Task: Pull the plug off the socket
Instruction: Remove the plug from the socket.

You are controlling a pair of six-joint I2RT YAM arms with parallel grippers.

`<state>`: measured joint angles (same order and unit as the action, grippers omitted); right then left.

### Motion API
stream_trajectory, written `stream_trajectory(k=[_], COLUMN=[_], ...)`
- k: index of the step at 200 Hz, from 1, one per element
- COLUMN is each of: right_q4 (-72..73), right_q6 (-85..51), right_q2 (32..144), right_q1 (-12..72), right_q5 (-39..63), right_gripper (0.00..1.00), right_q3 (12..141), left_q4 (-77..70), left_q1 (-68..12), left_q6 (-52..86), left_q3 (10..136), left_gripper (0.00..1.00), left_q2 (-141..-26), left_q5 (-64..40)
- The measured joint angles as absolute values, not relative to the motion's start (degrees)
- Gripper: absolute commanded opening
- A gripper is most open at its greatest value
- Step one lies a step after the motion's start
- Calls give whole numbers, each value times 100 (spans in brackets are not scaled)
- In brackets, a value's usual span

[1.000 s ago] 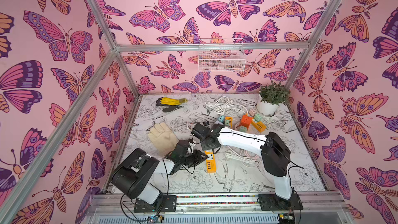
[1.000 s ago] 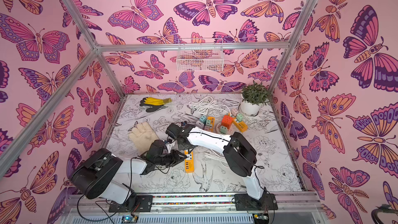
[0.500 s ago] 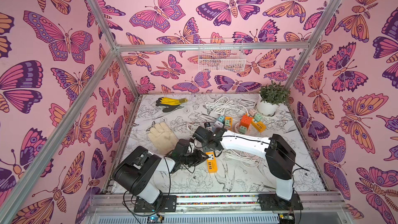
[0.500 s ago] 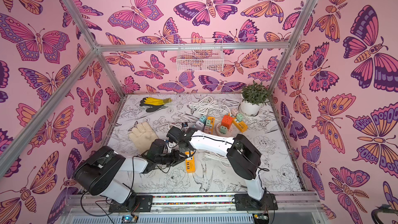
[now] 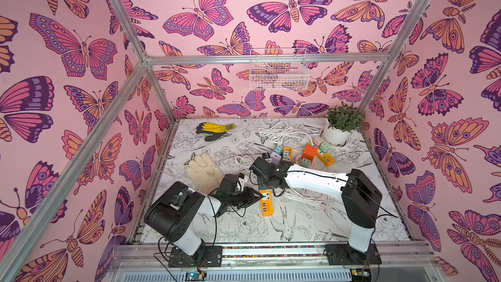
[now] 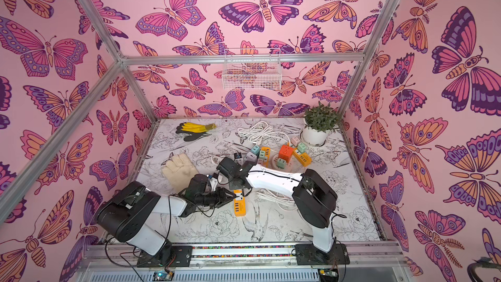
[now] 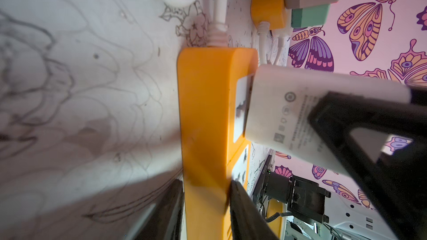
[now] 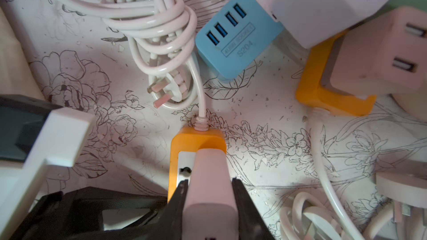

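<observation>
Pink butterfly wallpaper encloses a tabletop (image 5: 244, 226) printed with black-line flowers. The orange socket strip (image 5: 266, 203) lies flat near the table's middle and serves as the mark for everything else. Well to its left and a little behind lies a cream glove (image 5: 202, 168), and farther back a yellow-and-black glove pair (image 5: 215, 129). Just left of the strip, the left gripper (image 7: 205, 195) is clenched on the strip itself, away from its cord end. Near the cord end stands the white plug (image 8: 210, 181), its base against the white socket face at a slight lean. Whether its pins are out cannot be told. The right gripper (image 8: 209, 191) comes in above the strip and is clamped on the plug's two sides. Right of the strip lies a loose white cable (image 5: 306, 198). Behind and to the right sit a cluster of coloured adapters (image 5: 309, 153) and a potted plant (image 5: 343, 123).
</observation>
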<state>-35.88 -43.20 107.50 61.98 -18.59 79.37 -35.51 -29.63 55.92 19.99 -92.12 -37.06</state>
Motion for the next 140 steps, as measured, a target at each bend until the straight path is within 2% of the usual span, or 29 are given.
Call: stream_trajectory(k=[34,65,103,140], right_q4=[-4171,-4327,-3662,-3439], right_q6=[-4230,-4115,-4176,-4215], right_q2=[11146,11225,10702,10543], right_q1=[6425,6152,5894,6246], right_q5=[-2231,-1848,-1441,-1920], right_gripper=[29,29,29,29], right_q3=[8560,8755,7968,7714], left_q4=[-3535,-3568,-3625,-3592], left_q1=[-2934,-2910,-2917,-2926], left_q6=[5572,5575,5572,5553], left_q3=[1975,1979,2045,2036], left_gripper=[37,37,37,38], left_q2=[-9236,-9244,-9314,-9312], left_q5=[-3822,-3780,-3743,-3887])
